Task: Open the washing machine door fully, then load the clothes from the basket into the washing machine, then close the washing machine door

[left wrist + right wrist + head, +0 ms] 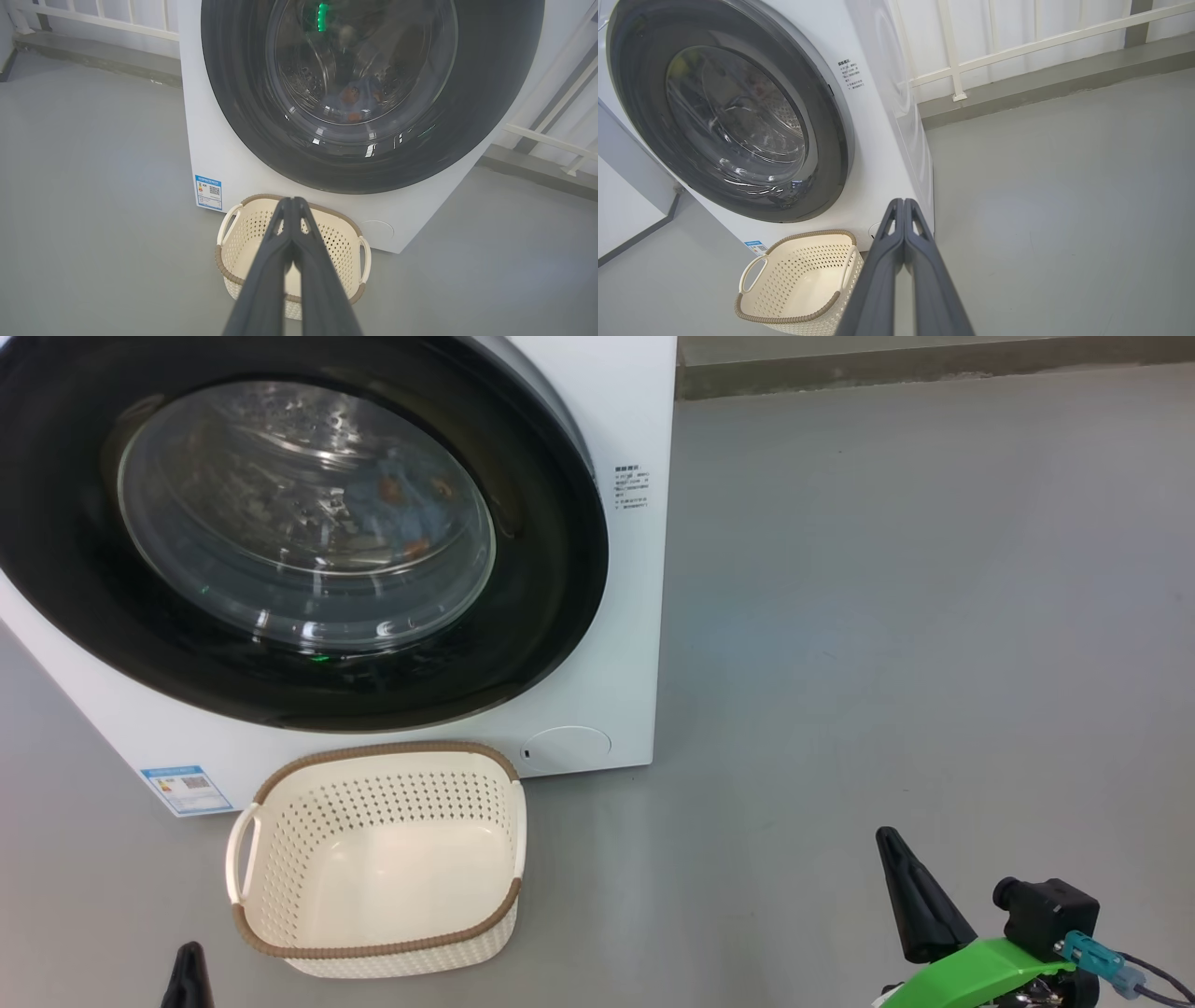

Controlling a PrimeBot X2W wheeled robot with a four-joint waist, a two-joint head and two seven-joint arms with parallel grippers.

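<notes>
Two grippers, left gripper (292, 201) and right gripper (903, 201), hang clenched on nothing. Clothes (411, 495) lie inside the washing machine (621, 653) behind its closed door (551, 579); the basket (383, 748) sits just before it.

Smooth grey floor (887, 616) runs to a concrete kerb (1041, 86) under a white railing (948, 46).

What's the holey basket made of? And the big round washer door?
The basket looks like matte cream plastic: stiff walls, neat moulded holes, a brown woven-look rim. The washing machine door seems glossy black plastic around a clear window, probably glass: it mirrors light and shows the drum behind.
</notes>
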